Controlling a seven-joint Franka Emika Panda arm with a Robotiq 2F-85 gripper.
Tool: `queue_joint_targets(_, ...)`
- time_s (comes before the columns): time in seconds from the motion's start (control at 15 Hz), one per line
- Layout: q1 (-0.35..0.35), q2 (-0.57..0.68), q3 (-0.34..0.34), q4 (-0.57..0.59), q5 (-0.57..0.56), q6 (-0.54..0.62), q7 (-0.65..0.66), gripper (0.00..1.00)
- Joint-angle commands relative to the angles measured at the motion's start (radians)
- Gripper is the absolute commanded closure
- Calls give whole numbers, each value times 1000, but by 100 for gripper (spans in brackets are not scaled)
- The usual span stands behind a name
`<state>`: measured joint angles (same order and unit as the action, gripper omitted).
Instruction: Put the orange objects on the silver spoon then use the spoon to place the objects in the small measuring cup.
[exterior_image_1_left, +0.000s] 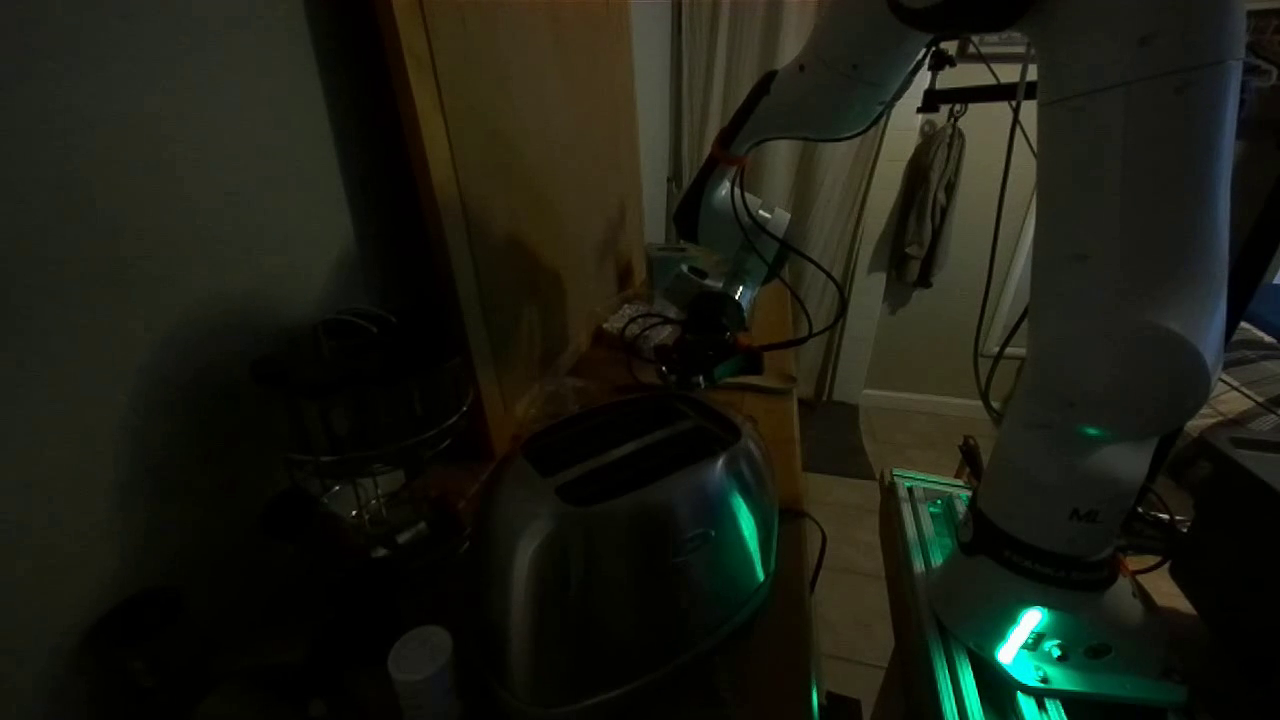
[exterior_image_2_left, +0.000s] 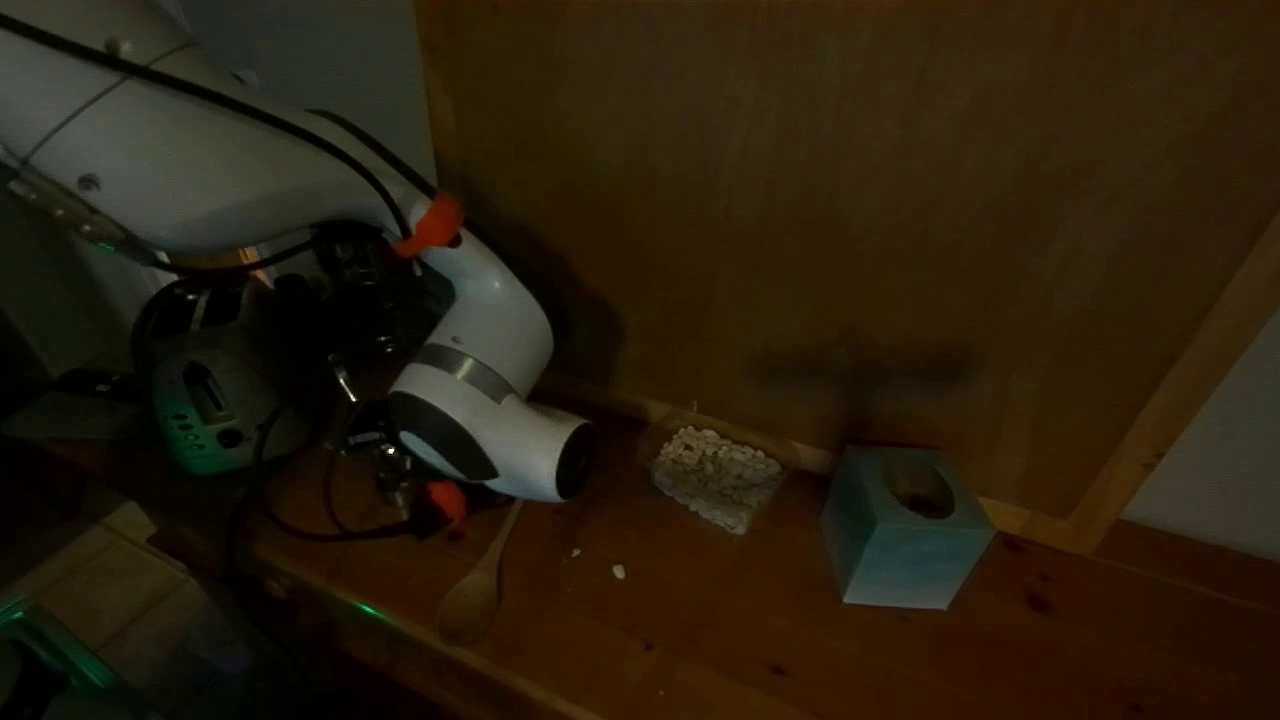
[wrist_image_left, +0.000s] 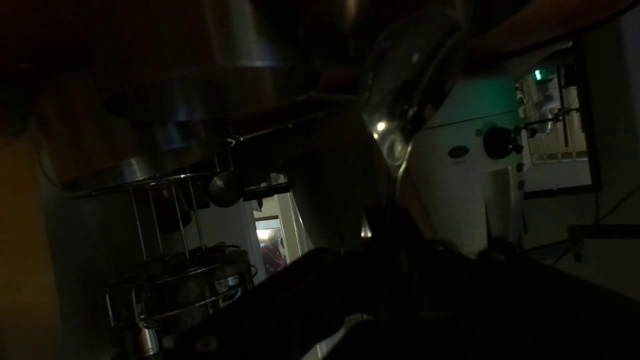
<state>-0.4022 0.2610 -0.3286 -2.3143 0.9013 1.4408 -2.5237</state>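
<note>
In the wrist view a silver spoon (wrist_image_left: 412, 65) points away from my gripper (wrist_image_left: 392, 220), its bowl out in front and dark with a few bright glints. The dark fingers come together at the spoon's narrow handle and look shut on it. I cannot tell whether anything lies in the bowl. In an exterior view the gripper (exterior_image_1_left: 695, 365) is a dark shape behind the toaster, above the wooden counter. In an exterior view the gripper is mostly lost in shadow beside the arm's wrist. I cannot make out any orange objects or a small measuring cup.
A silver toaster (exterior_image_1_left: 630, 540) stands on the counter near the gripper. A clear tray of whitish pieces (exterior_image_2_left: 715, 480), a blue tissue box (exterior_image_2_left: 910, 530), a wooden spoon (exterior_image_2_left: 472, 600) and loose white bits (exterior_image_2_left: 618, 572) lie along the counter. A wood panel (exterior_image_2_left: 850, 200) rises behind.
</note>
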Motion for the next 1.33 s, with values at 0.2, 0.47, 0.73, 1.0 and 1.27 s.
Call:
queue_joint_targets(0.2, -3, -24, 0, 16, 12, -48, -14, 96)
queue_joint_targets(0.47, 21, -86, -4, 8, -18, 16, 9, 95)
queue_joint_targets(0.73, 54, -151, 0, -17, -57, 213, 26, 96)
queue_joint_targets(1.0, 78, -191, 9, -39, -101, 425, 70, 96)
queue_joint_targets(1.27, 88, -224, 20, -65, -127, 587, 119, 95)
